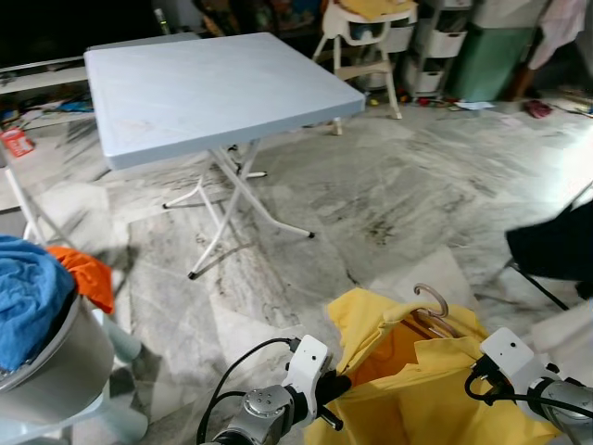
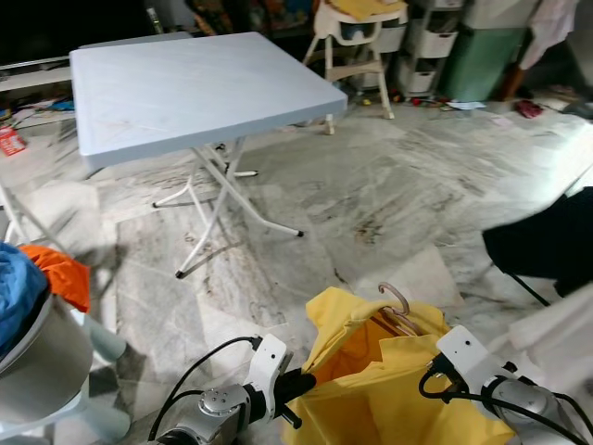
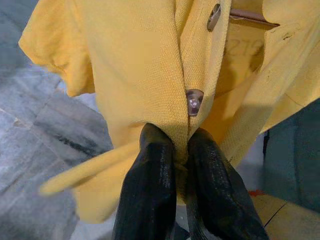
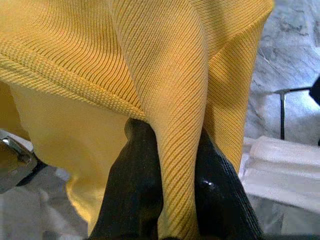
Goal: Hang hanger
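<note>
**Both hands pinch a yellow shirt on its hanger**

Low in front of the robot, a yellow button-front fabric shirt (image 1: 422,380) hangs on a brown plastic hanger with a curved hook (image 1: 434,306), the hook poking up through the collar. The left hand (image 3: 181,165) has its two black fingers closed on the shirt's front placket just beside a button. The right hand (image 4: 175,165) is clamped on a ribbed fold of the same shirt. Beyond, a pale blue folding tabletop (image 1: 213,88) stands on the grey marble floor (image 1: 389,204).
</note>
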`<state>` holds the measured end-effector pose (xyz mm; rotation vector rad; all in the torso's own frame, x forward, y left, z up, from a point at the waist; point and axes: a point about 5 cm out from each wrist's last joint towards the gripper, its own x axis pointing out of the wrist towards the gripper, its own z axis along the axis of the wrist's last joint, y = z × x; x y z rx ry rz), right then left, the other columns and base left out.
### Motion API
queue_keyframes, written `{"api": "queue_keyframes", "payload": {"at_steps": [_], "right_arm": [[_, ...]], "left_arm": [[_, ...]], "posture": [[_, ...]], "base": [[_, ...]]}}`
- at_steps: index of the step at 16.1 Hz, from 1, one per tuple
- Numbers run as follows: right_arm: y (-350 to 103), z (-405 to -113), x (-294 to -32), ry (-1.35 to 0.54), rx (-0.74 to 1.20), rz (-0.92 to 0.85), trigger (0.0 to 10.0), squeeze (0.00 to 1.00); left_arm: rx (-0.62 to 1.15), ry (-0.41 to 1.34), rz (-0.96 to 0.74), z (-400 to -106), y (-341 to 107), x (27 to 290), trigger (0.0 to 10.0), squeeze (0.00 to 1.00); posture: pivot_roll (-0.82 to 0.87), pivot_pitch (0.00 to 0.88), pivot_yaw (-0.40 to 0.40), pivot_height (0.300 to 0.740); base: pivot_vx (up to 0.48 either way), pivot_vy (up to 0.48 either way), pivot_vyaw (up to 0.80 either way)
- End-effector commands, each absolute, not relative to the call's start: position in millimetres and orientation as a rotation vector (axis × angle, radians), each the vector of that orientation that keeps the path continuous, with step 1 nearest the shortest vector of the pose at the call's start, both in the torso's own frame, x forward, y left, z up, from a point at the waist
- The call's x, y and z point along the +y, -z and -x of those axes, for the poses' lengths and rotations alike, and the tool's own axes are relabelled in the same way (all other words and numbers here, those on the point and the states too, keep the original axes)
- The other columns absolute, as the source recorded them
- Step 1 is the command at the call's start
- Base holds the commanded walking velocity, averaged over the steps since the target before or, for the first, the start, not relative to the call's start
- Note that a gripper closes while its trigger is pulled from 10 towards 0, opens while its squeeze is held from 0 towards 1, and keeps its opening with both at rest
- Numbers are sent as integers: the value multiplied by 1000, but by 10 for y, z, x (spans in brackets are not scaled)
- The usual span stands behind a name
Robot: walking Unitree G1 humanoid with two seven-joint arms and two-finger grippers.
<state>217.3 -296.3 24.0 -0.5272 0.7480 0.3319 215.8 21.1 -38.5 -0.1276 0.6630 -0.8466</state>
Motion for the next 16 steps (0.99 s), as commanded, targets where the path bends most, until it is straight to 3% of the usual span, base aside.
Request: {"api": "queue_keyframes", "payload": {"at_steps": [1,2,3,4,5,7,11,16], "right_arm": [[-534,-2696,-2864,-112,499,414,10000,0],[-944,-3435,-2172,-21,195,160,10000,0],[-1187,-3673,-1987,20,113,79,10000,0],[-1573,-3917,-1922,69,41,145,10000,0],[-1754,-3989,-1919,90,-8,35,10000,0],[-1969,-4034,-2110,236,-50,132,10000,0],[-1856,-4038,-1992,200,-39,139,10000,0],[-1640,-3943,-2102,175,-11,164,10000,0]], "left_arm": [[74,-121,-18,-3457,-791,1955,10000,0],[177,24,41,-3365,-553,1483,10000,0],[203,60,50,-3328,-495,1375,10000,0],[215,69,45,-3298,-457,1328,10000,0],[208,71,47,-3283,-451,1305,10000,0],[202,71,52,-3242,-428,1301,10000,0],[203,33,14,-3174,-364,1459,10000,0],[195,-12,-17,-3224,-409,1619,10000,0]], "posture": [[-89,0,0,740],[-97,0,0,740],[-87,0,0,740],[-54,0,0,740],[-30,0,0,740],[7,0,0,740],[10,0,0,740],[-22,0,0,740]], "base": [[0,0,0],[0,0,0],[0,0,0],[0,0,0],[0,0,0],[0,0,0],[0,0,0],[0,0,0]]}}
